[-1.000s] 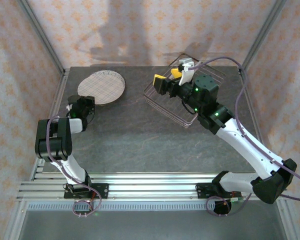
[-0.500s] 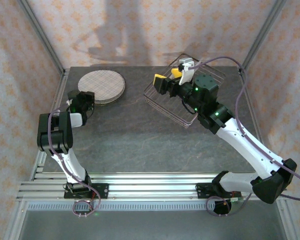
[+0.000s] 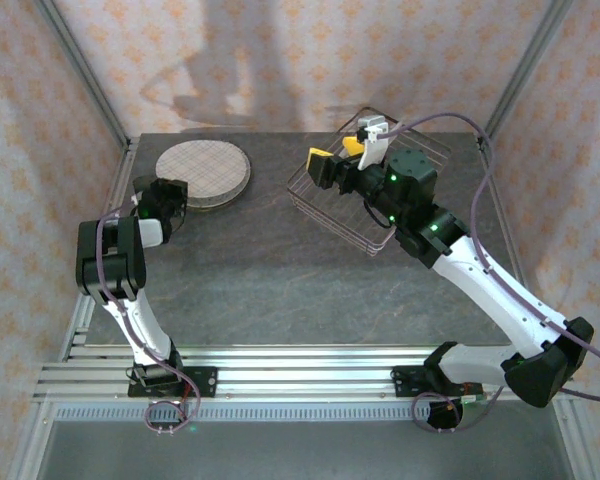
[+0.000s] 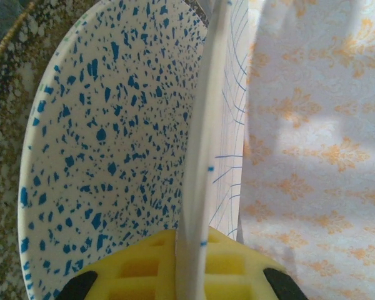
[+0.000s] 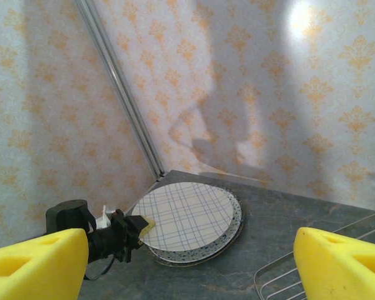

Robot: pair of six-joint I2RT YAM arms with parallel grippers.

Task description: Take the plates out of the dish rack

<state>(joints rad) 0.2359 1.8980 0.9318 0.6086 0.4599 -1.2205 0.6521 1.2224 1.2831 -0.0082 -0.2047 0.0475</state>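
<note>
My left arm [image 3: 108,265] folds low, jaws clamped on the rim of the plaid plate [image 3: 205,168]; my right arm [image 3: 480,275] stretches over the dish rack [image 3: 375,240], jaws wide apart.

Left gripper [image 4: 190,278] closed on the rim of the plaid plate [image 4: 230,156].

The plate is seen edge-on, its white rim running up the middle of the view from the near yellow pads [image 4: 137,269], one on each side and both touching it. Thin blue crossing lines show on its right face. Just beside its left face lies a white blue-speckled plate [image 4: 106,144], and at the left edge beyond that a beige speckled plate [image 4: 6,94]. A pale orange-patterned wall [image 4: 319,156] stands far right.
</note>
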